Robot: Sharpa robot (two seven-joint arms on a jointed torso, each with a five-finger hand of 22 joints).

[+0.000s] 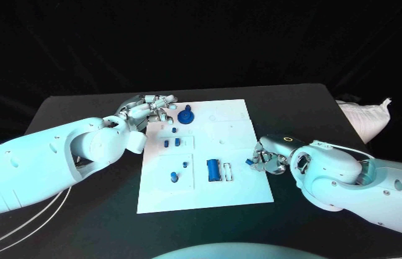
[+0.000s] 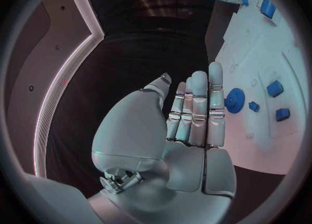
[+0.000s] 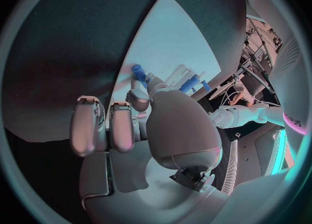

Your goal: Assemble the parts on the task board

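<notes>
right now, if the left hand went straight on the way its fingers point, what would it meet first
Most likely the blue gear. In the left wrist view the left hand lies open with its fingertips right beside the gear, at the edge of the board. Height above the board is unclear, so it might pass over it.

Bare table (image 1: 83, 105) flanks the task board (image 1: 243, 192) both sides. Left hand (image 1: 147, 109) blocks the board's far-left corner by the blue gear (image 1: 186, 117); right hand (image 1: 268, 157) crowds its right edge (mid-board parts (image 1: 214, 170) between them).
</notes>
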